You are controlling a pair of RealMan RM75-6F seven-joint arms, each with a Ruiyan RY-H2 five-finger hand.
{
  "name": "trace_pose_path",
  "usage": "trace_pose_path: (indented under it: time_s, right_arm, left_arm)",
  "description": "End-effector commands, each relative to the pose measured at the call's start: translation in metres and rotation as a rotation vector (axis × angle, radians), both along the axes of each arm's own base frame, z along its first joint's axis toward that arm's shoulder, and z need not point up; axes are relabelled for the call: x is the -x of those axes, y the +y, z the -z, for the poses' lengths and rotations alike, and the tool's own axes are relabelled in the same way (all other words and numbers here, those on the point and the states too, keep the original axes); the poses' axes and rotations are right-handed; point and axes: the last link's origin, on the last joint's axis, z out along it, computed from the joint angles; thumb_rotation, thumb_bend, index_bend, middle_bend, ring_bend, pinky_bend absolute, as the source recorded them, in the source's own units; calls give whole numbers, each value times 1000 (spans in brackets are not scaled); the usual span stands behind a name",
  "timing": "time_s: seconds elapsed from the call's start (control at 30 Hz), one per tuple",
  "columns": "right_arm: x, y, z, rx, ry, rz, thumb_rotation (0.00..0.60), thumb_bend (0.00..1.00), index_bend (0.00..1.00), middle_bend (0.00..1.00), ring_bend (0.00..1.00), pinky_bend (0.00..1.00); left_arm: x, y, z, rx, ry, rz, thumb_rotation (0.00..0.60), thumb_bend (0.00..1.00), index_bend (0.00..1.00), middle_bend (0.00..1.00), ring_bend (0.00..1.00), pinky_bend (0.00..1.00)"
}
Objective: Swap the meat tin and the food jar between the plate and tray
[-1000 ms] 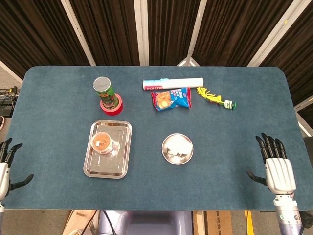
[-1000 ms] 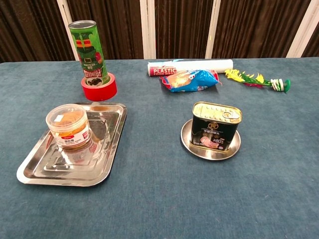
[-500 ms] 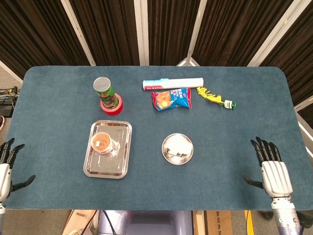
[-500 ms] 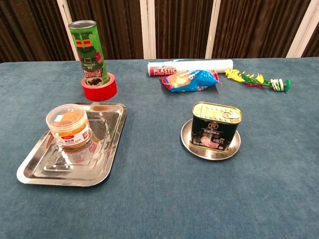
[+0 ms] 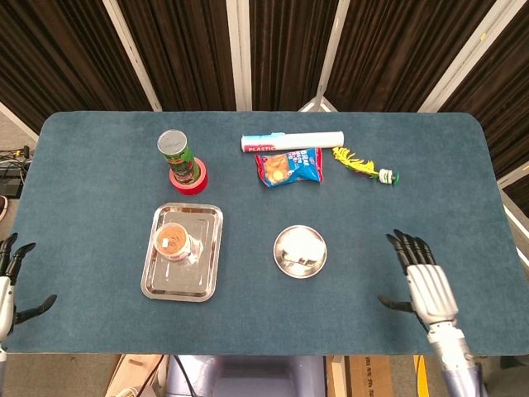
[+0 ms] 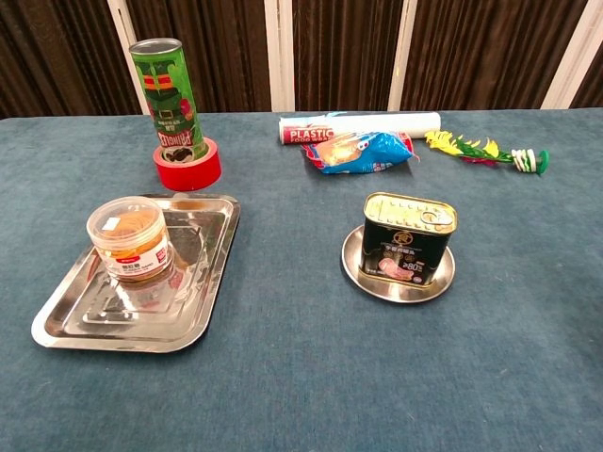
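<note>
A black meat tin with a gold top stands upright on a small round metal plate, also seen from above as the plate with the tin on it. A clear food jar with amber contents and a red label stands on the metal tray, toward its far left; the jar and tray also show in the head view. My right hand hovers to the right of the plate, fingers spread, holding nothing. My left hand stays at the table's front left edge, fingers apart, empty.
A green chip tube stands in a red tape roll behind the tray. A plastic wrap box, a blue snack bag and a yellow-green toy lie along the far side.
My right hand has moved left and a little forward, from the table's right edge toward the plate. The left hand barely shifted. Tin and jar have not moved.
</note>
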Motion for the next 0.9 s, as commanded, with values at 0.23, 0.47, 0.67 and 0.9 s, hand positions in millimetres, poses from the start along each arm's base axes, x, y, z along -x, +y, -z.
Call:
trace_pose_path:
  time_s: [0.23, 0.47, 0.67, 0.9]
  right_arm:
    - [-68, -28, 52, -126, 32, 13, 600, 33, 0, 3, 0, 0]
    - [-92, -45, 83, -158, 64, 36, 600, 34, 0, 3, 0, 0]
    - [-99, -59, 101, -169, 83, 60, 600, 34, 0, 3, 0, 0]
    - [-105, -71, 112, -141, 83, 60, 600, 33, 100, 187, 179, 0]
  left_arm:
    - [2, 2, -1, 0, -12, -10, 600, 170, 170, 0, 0, 74]
    - [5, 3, -6, -17, -27, -22, 600, 170, 170, 0, 0, 74]
    - [7, 4, -8, -36, -29, -37, 600, 170, 171, 0, 0, 74]
    - [8, 6, -8, -42, -26, -47, 600, 170, 175, 0, 0, 74]
